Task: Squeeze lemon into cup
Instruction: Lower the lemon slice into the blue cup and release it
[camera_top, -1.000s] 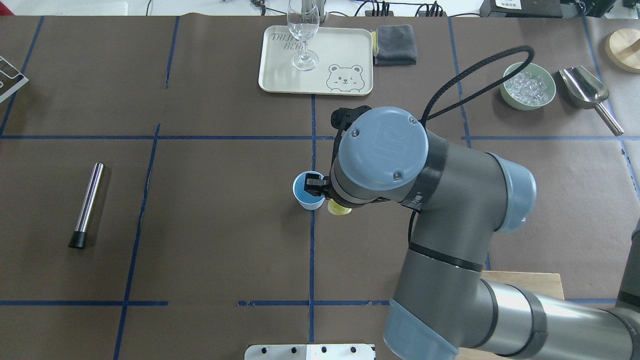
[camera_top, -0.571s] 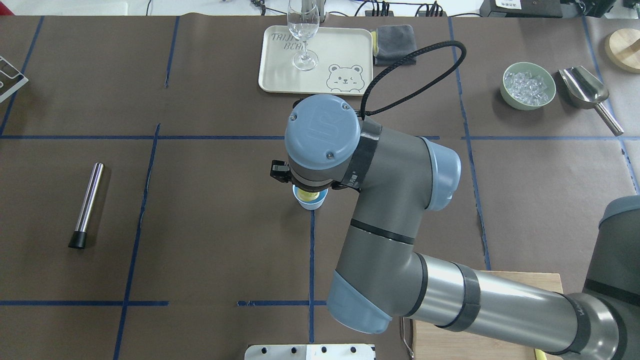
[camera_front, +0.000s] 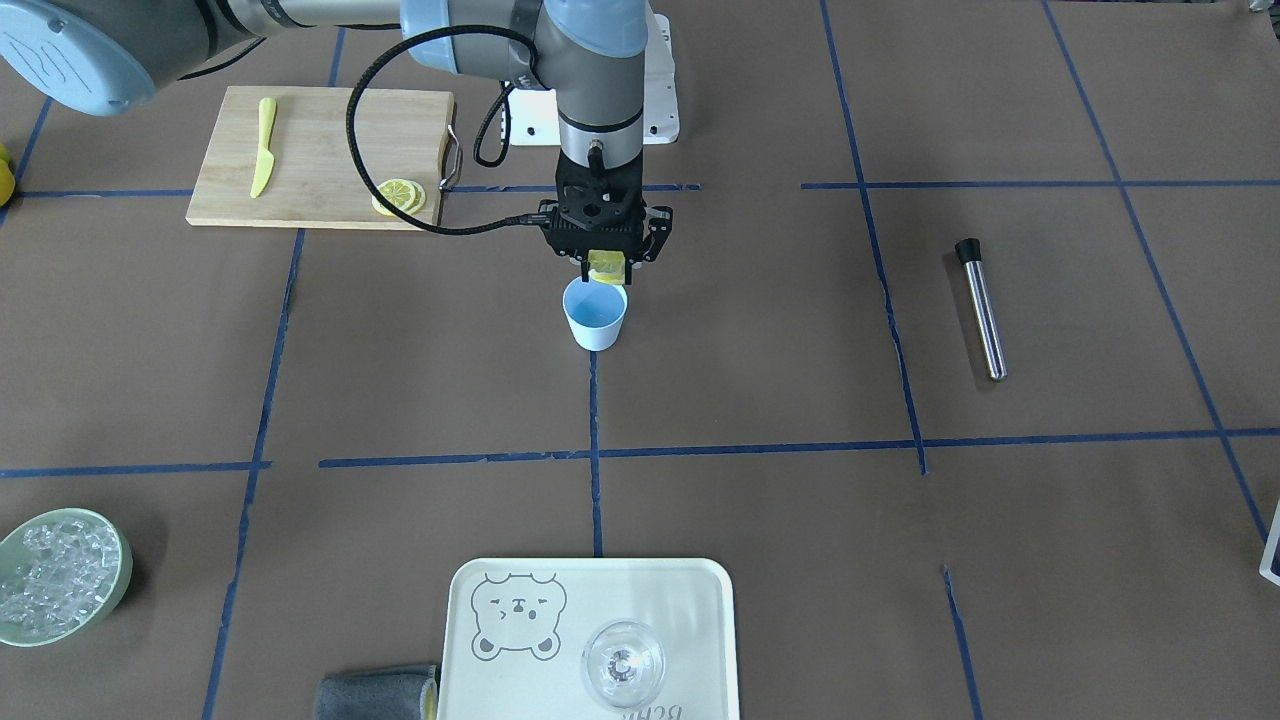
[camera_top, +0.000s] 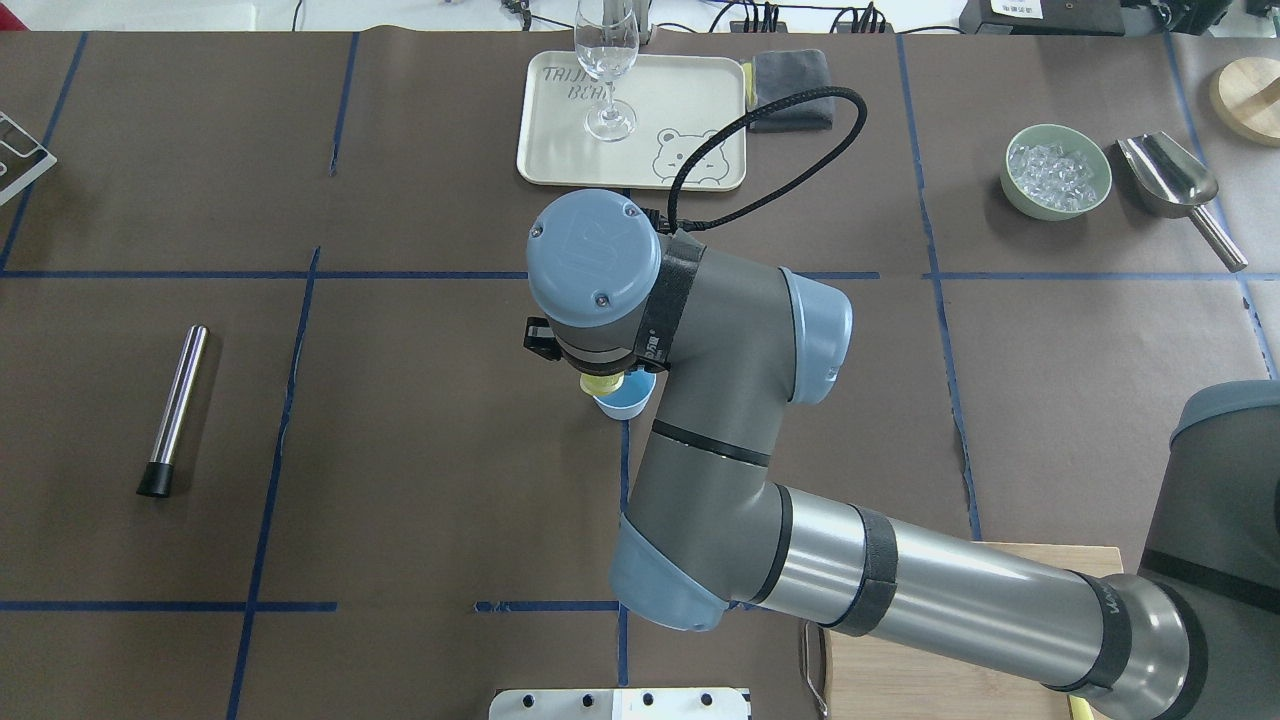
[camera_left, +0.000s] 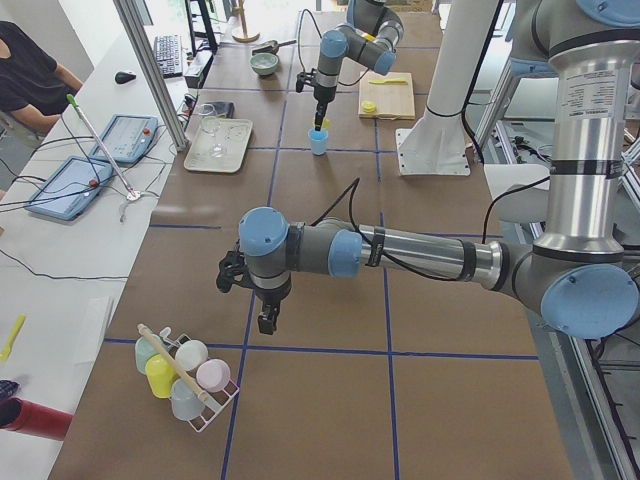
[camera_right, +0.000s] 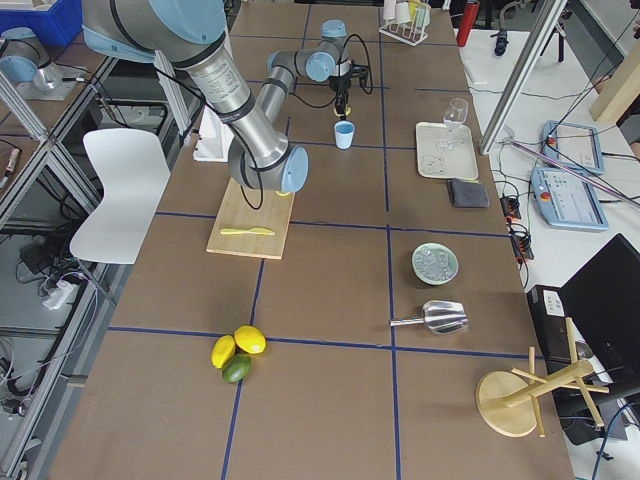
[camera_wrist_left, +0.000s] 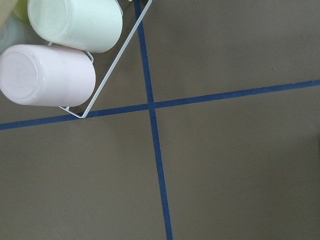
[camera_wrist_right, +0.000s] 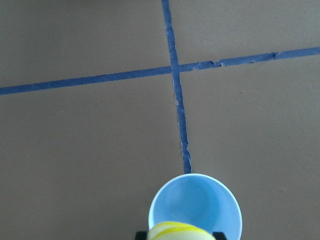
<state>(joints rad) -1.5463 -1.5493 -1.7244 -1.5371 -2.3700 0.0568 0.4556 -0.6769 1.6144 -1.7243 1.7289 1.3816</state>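
Note:
The cup (camera_front: 595, 318), pale outside and blue inside, stands upright on a blue tape line near the table's middle. My right gripper (camera_front: 606, 270) hangs just above its rim, pointing down, shut on the lemon (camera_front: 604, 262), a yellow slice pinched between the fingers. From overhead the lemon (camera_top: 602, 384) peeks out under the wrist at the edge of the cup (camera_top: 628, 405). The right wrist view looks down into the cup (camera_wrist_right: 195, 205), with the lemon (camera_wrist_right: 172, 231) at the bottom edge. My left gripper (camera_left: 266, 322) shows only in the left side view, so I cannot tell its state.
A wooden cutting board (camera_front: 320, 130) holds a yellow knife (camera_front: 262, 147) and more lemon slices (camera_front: 400, 195). A tray (camera_front: 480, 680) carries a clear glass (camera_front: 623, 662). A green bowl of ice (camera_front: 60, 575), a metal cylinder (camera_front: 980, 310) and a cup rack (camera_left: 185, 375) are farther off.
The right arm has moved a little left and down, carrying the lemon from beside the cup to over its mouth. The cup has stayed in place.

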